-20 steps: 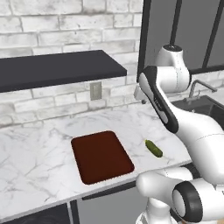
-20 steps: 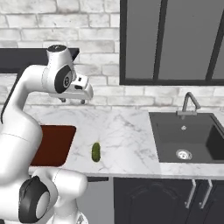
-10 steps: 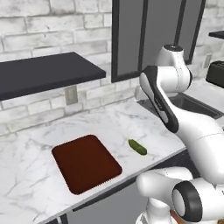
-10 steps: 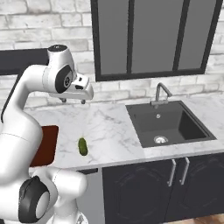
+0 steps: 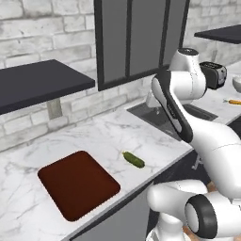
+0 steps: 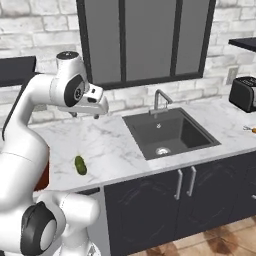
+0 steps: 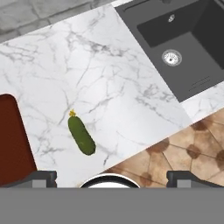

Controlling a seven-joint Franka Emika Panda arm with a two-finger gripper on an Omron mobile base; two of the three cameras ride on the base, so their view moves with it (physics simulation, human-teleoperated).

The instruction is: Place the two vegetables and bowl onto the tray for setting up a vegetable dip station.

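The marble counter (image 5: 141, 136) is seen running from the dark shelf on the left past a black sink (image 6: 170, 131) to a toaster (image 6: 244, 93) at the far end, and on it the red-brown tray (image 5: 77, 183) is found lying bare, so none of the three things has been set on it and the whole task is judged to be left. The cucumber (image 5: 133, 159) is seen lying flat on the marble just beside the tray's right edge, apart from it, near the counter's front edge; in the hand view it (image 7: 81, 135) is found low in the picture with a strip of the tray (image 7: 11, 144) at the left margin. The carrot (image 5: 232, 101) is made out as a small orange sliver far along the counter beyond the sink, well apart from the tray, and a pale rounded form at the edge of the left base view may be the bowl (image 5: 236, 83), though it is cut off and cannot be told for certain. The gripper (image 6: 86, 114) is held high over the counter, behind the cucumber, with its jaws spread wide and nothing between them; the fingertips (image 7: 41, 176) are seen far apart at the foot of the hand view
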